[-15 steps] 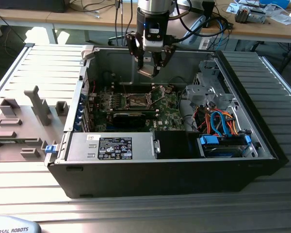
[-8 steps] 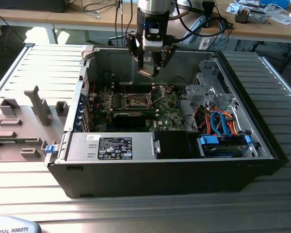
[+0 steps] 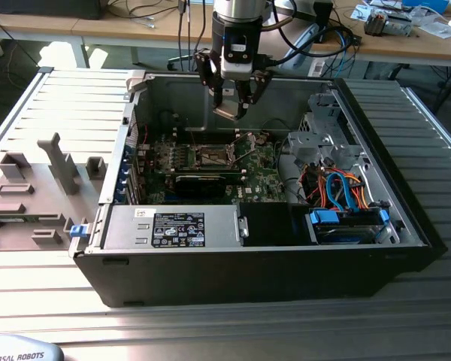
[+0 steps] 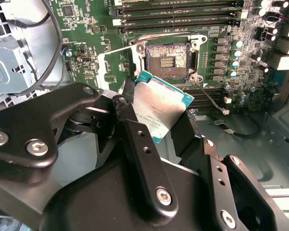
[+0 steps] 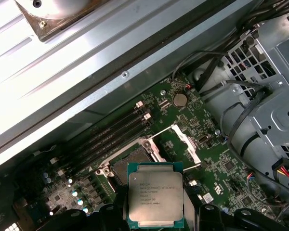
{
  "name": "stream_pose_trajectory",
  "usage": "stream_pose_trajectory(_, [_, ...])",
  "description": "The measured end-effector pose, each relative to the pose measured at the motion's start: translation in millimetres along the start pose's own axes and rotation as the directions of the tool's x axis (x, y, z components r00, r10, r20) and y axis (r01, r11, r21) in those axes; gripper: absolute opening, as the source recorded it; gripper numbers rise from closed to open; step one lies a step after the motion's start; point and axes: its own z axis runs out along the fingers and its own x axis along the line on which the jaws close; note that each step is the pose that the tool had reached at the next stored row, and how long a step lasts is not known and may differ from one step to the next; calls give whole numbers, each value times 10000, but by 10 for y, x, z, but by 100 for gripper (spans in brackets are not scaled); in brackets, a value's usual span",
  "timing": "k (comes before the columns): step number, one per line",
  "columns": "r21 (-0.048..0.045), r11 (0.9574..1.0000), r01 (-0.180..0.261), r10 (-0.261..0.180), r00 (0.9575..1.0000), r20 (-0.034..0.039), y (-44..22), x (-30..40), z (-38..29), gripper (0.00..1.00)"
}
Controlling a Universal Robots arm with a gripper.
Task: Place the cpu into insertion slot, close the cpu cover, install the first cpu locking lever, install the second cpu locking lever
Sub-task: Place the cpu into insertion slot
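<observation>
Gripper (image 3: 231, 111) hangs fingers-down inside the open computer case (image 3: 248, 280), clenched on the cpu (image 4: 161, 111) by two opposite edges; fingertips (image 4: 131, 113) pinch just the rim. The cpu is in the air above the motherboard (image 3: 263, 174), near the insertion slot (image 4: 167, 57) but off to one side of it, not touching. The slot is bare, its contact grid exposed. The cpu cover (image 5: 185, 143) stands flipped up at its hinge edge, and a locking lever (image 4: 209, 98) is swung out, so the way in looks free. Step in hand, I judge: carrying the cpu over the slot. To do it well, centre it squarely over the slot, match the corner marks and edge notches, hold it flat, set it straight down with no sliding or pressing, since the contacts look fragile. Orientation: the silver metal top faces up toward the wrist (image 5: 155, 196), so the pale underside faces the board. The chip is near square, so barely any long axis; in the second wrist view its edges look a bit skewed to the slot's, though I can't tell if that is real twist or just the viewing angle.
</observation>
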Motion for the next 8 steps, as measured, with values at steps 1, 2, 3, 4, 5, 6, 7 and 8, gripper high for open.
stream_pose_trajectory(1, [3,10000,-10,10,10000,1,0,0,0,54])
stream_pose_trajectory(2, [4,10000,-16,16,10000,3,0,0,0,54])
stream_pose_trajectory(3, [6,10000,-21,21,10000,5,0,0,0,54])
stream_pose_trajectory(4, [9,10000,-28,28,10000,7,0,0,0,54])
stream_pose_trajectory(5, [11,10000,-34,34,10000,9,0,0,0,54])
stream_pose_trajectory(6, [14,10000,-40,40,10000,11,0,0,0,54])
stream_pose_trajectory(7, [17,10000,-47,47,10000,12,0,0,0,54])
stream_pose_trajectory(8, [19,10000,-54,54,10000,14,0,0,0,54])
